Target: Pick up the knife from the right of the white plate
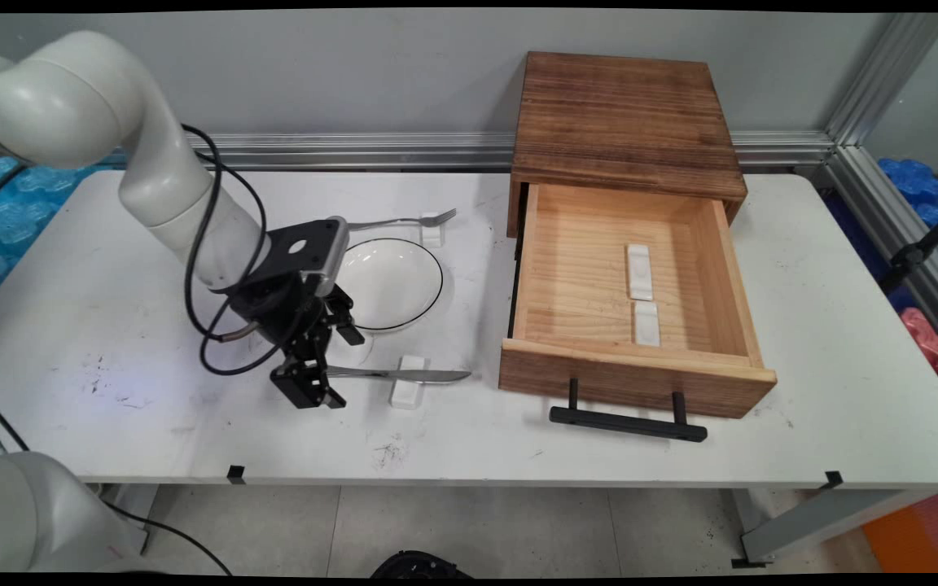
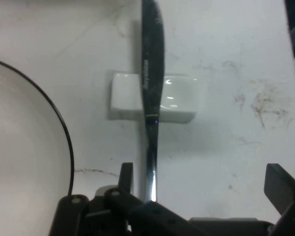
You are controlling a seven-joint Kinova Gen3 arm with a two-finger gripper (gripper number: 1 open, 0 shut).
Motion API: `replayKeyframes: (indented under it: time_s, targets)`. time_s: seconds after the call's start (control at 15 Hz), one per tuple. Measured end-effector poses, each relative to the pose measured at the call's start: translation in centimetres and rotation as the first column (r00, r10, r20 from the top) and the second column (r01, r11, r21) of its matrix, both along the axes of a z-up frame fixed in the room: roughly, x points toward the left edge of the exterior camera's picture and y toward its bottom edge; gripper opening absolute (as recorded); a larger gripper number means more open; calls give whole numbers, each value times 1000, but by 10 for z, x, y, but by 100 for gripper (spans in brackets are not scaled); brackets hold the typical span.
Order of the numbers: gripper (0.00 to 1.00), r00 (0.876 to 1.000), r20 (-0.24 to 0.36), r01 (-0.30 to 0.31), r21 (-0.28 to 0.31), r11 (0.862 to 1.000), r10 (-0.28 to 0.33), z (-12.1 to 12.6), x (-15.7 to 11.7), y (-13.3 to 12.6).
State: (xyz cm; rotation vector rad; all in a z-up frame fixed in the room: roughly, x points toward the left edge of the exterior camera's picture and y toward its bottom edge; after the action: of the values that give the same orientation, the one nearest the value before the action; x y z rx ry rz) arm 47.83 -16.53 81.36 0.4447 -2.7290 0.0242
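Steel knife (image 2: pixel 152 78) crosses white rest (image 2: pixel 179 98); only main view shows drawer (image 1: pixel 624 285).

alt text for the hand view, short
A table knife lies across a small white rest on the white table, its handle running down between the open gripper jaws. A black-rimmed white plate curves in at left.
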Motion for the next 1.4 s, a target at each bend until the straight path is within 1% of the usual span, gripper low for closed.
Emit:
replayKeyframes:
  time_s: [0.2,0.4,0.67,1.4]
  targets:
    - [100,1000,-1,-18,10,1000,18,-9,-4,-7]
    - [100,1000,-3,-23,14,1000,23,-15,-8,-11]
    - [100,1000,-2,-18,11,1000,18,-21,-11,-15]
    - [100,1000,9,4,-22,1000,-4,-38,-17,-27]
